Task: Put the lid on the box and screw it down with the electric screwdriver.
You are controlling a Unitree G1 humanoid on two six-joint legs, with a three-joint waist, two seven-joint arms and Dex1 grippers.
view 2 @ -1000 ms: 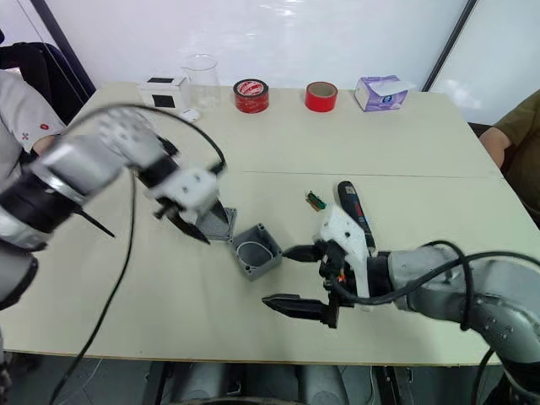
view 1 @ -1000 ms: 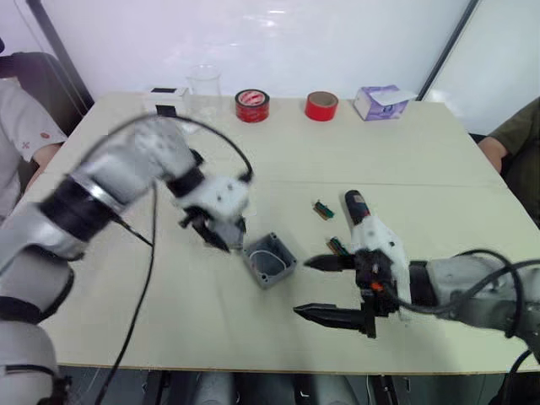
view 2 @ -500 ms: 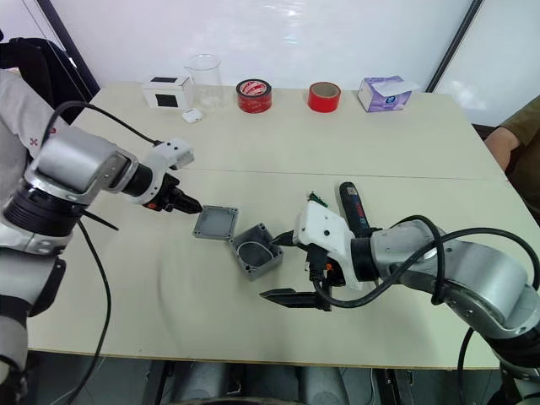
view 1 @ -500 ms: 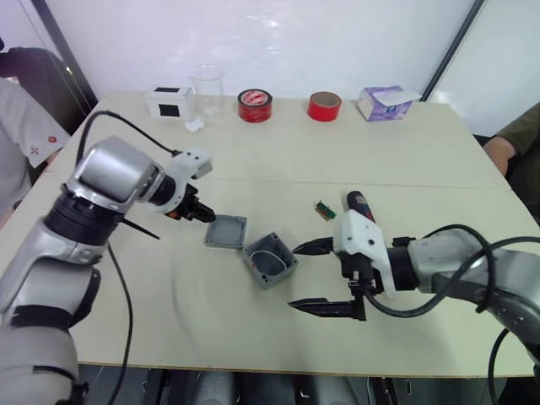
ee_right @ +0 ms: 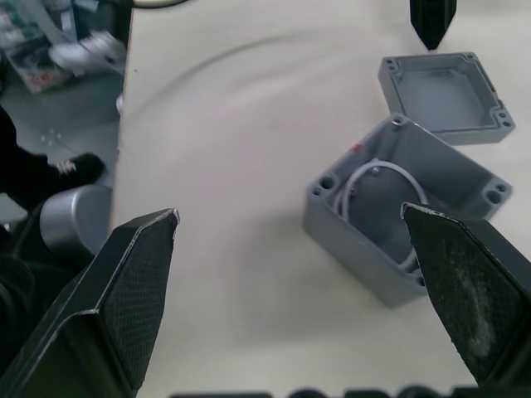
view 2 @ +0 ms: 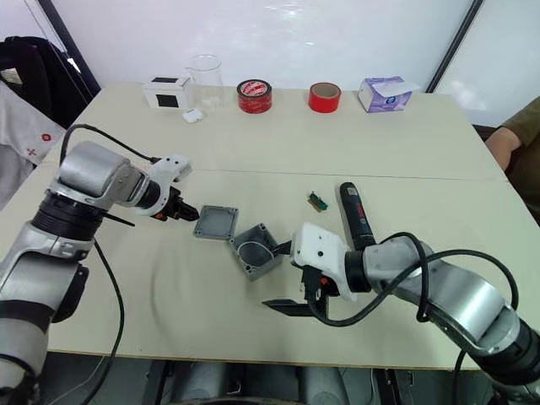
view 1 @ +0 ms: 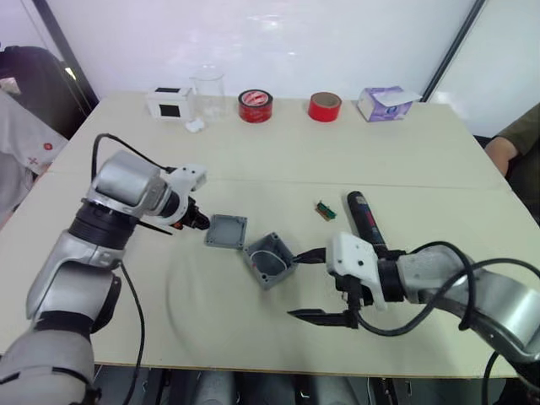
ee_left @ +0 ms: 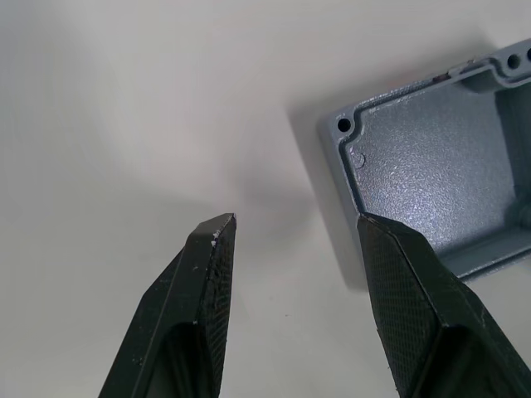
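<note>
The grey box stands open-topped at mid table, a white wire coiled inside. The lid lies hollow side up just left of it, close to one corner. My left gripper is open, low at the lid's left edge, holding nothing; one finger is beside the lid's rim. My right gripper is wide open just right of the box, with the box ahead of its fingers. The black electric screwdriver lies on the table behind my right arm.
Along the far edge stand a white box with a black square, a clear beaker, two red tape rolls and a tissue pack. A small green part lies near the screwdriver. People sit at both sides.
My left gripper has pulled back left from over the box and lid; the lid now lies uncovered on the table. My right gripper has moved left, closer to the box.
</note>
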